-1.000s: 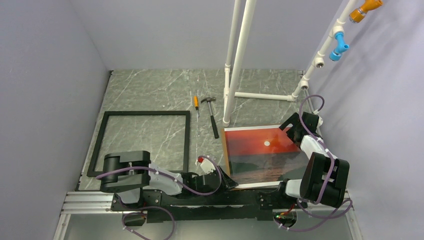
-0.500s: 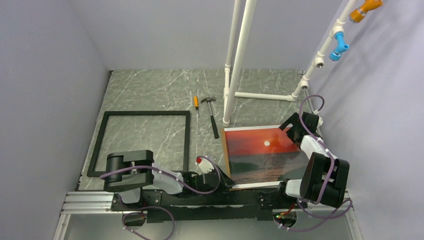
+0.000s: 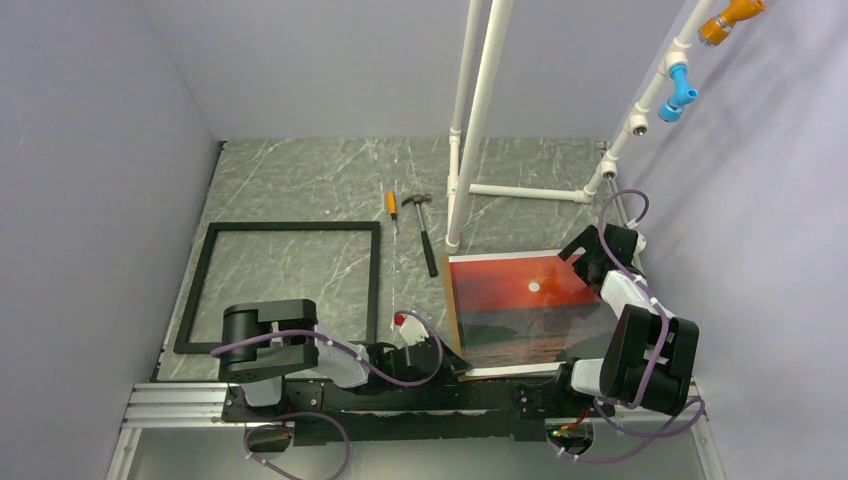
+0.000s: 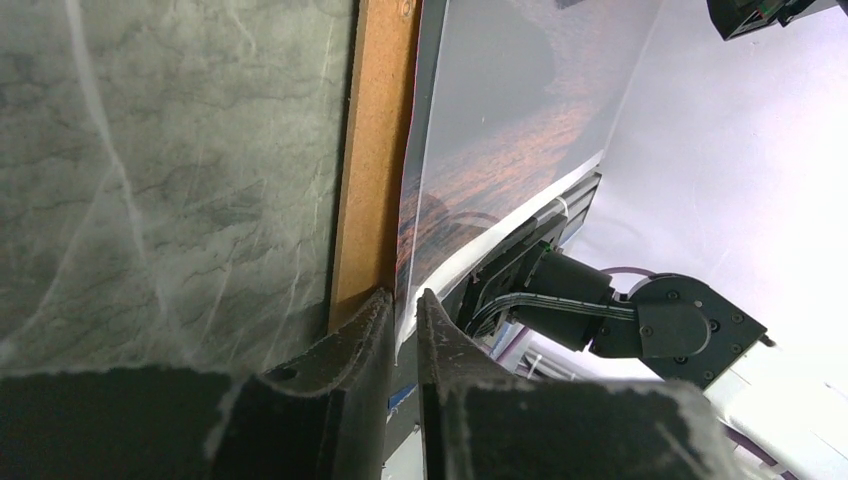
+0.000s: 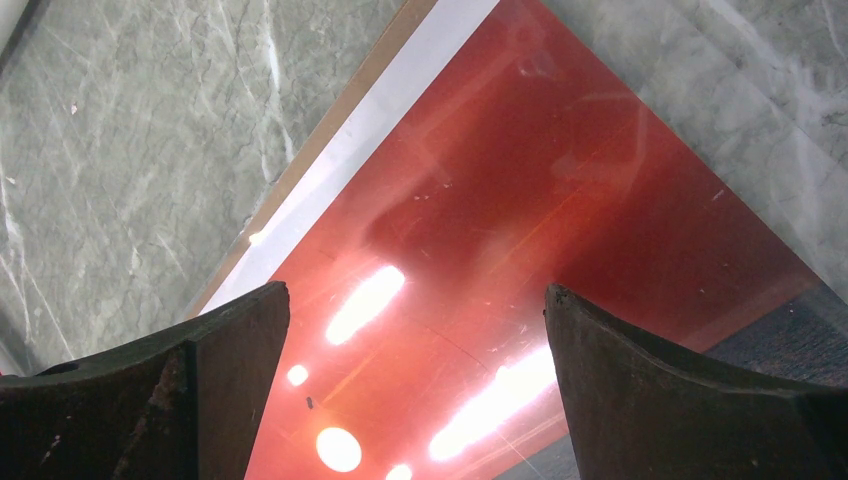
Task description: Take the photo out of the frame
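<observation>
grey marble table [image 3: 320, 180], grey walls; the frame [image 3: 293, 227] lies flat and empty on the left, and the photo [image 3: 520, 305] lies well apart from it on the right, sunset side up, its near edge by the arm bases; so by the look of things the photo is already out of the frame.

what has changed in the last second is small – the left gripper [image 4: 403, 305], low at the photo's near-left corner, has drawn its fingers in from a wider stance to a slim gap; the print's white edge runs down into that gap, with the brown backing [image 4: 375, 150] just beside the left finger; whether the pads truly pinch the sheet or only bracket it, i cannot tell; the left arm's shoulder has also edged a little to the right.

the photo itself has not shifted, nor the frame; the right gripper [image 5: 417, 305] hangs over the photo's far-right corner with fingers spread wide, grasping nothing.

my reading – the left arm is taking a hold on that corner, perhaps to tidy or move the freed photo; a thin sheet could slip or crease there.
</observation>
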You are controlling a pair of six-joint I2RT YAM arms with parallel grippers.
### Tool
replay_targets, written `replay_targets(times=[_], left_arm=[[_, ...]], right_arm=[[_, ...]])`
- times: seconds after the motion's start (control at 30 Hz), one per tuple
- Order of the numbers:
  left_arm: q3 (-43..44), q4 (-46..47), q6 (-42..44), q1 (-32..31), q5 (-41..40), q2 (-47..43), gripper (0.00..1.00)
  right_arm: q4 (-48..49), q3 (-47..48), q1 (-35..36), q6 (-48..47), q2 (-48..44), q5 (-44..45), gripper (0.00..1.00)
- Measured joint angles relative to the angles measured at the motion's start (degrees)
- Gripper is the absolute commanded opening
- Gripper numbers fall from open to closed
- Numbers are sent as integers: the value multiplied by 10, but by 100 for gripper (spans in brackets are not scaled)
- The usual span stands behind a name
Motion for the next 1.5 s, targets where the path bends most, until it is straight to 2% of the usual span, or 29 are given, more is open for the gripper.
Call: replay_targets(times=[0.07,0.23,0.77,0.97,1.13,1.5], left_arm=[[-3,7,3,0,0,1,15],[-10,16,19,1,-3,1,0],[-37,3,121,-2,-49,-117,0],[-15,-87,166,-7,-66,-187,0],[2,-166,168,-8,-70,-230,0],[40,-320,193,-8,-70,-266,0]], right_arm=[[0,0,0,0,0,0,99],[0,0,0,0,0,0,99],[0,-1,23,-9,-8,1,99],[-1,-1,35,-13,-8,2,99],[-3,-1,54,-19,-12,5,99],[-9,4,75,-29,-12,10,99]])
